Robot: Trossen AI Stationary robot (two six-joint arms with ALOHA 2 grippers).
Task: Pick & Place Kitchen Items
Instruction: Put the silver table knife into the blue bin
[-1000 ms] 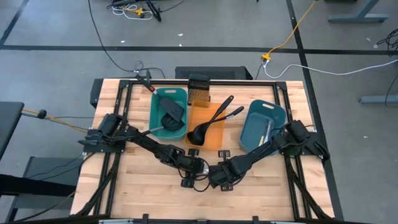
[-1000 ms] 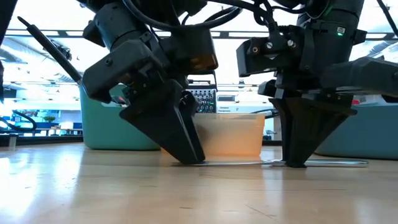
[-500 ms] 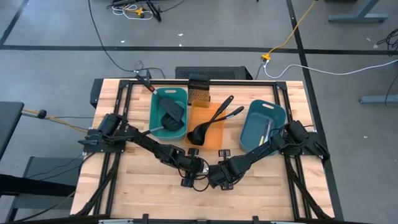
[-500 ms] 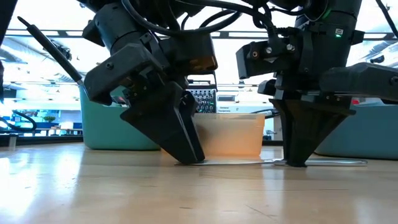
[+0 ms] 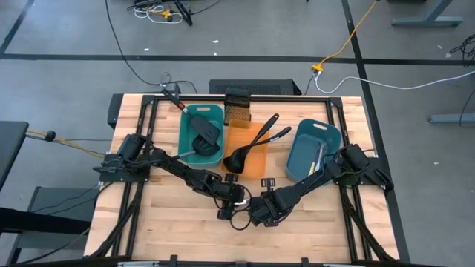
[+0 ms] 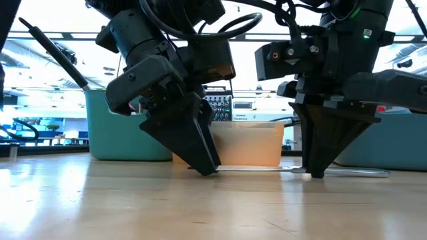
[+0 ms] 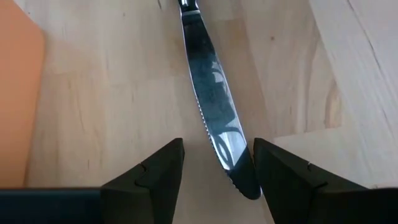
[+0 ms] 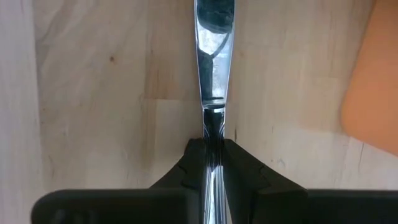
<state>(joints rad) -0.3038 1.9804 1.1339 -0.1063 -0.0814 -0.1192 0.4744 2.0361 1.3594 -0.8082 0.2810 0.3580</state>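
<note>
Three rectangular trays are set side by side toward the back of the wooden bench (image 5: pixel 171 222): a teal tray (image 5: pixel 187 141), an orange tray (image 5: pixel 256 159) in the middle, and a blue tray (image 5: pixel 300 159). A small dark mesh box (image 5: pixel 237 111) is placed just behind the orange tray. Cables (image 5: pixel 126 55) and a yellow cord (image 5: pixel 349 41) are laid across the grey floor (image 5: pixel 245 44) beyond the bench.
</note>
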